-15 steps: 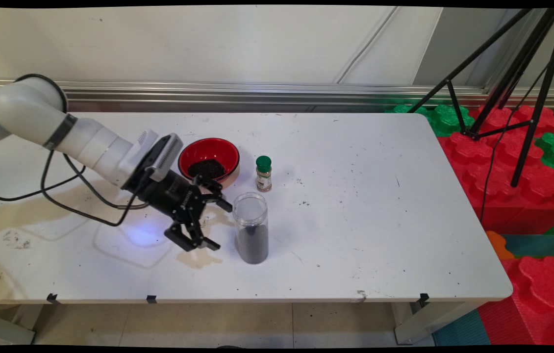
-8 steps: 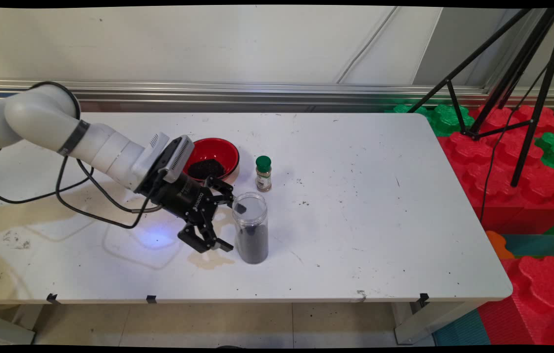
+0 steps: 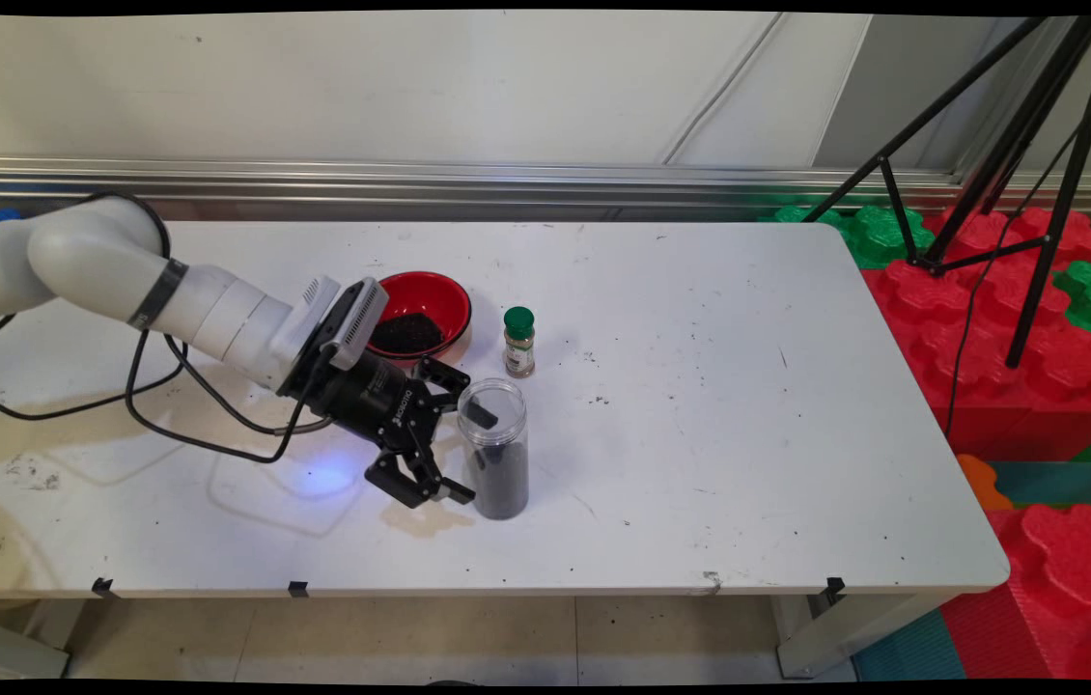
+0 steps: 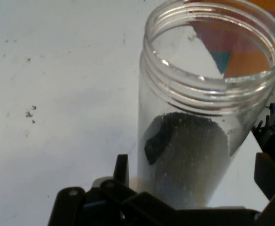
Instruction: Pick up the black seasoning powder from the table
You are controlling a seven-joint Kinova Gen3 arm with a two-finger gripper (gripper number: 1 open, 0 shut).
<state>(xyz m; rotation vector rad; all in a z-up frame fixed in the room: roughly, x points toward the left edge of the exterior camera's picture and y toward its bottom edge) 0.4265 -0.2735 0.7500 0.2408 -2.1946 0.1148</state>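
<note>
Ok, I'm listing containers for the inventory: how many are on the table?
3: a red bowl behind the pincer, a green-capped spice jar right of the bowl, and an open clear jar between the pincer's open fingers.

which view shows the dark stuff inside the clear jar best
The hand view: the clear jar is large in the frame, its dark granules seen close through the wall. The main view shows the whole jar, upright between the gripper fingers, its contents small.
</note>
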